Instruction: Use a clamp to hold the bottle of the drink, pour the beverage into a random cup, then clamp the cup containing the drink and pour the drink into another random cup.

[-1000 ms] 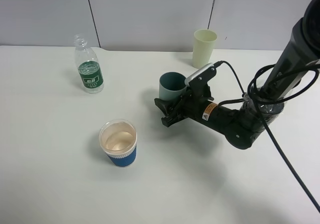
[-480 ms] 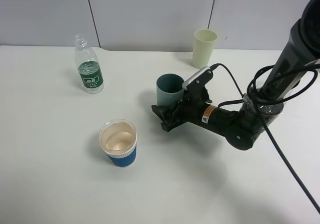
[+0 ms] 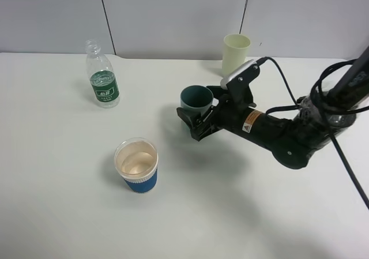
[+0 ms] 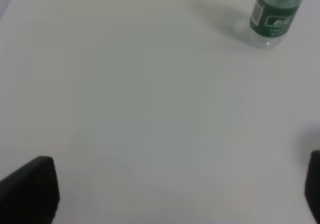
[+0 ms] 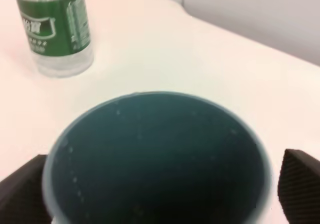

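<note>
Now the right hand point(image 3: 199, 122) is loosened around the teal cup point(image 3: 196, 99).
Since before, it was raised slightly; counted on the desk point(image 3: 69, 213): three cups, one bottle point(image 3: 102, 81).

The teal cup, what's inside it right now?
The teal cup looks empty: only dark walls with tiny droplets show inside. Its very bottom isn't clear in the right wrist view. The blue paper cup holds the liquid now.

Black right arm point(image 3: 277, 133), orange warning label, silver camera, looping black cables
</note>
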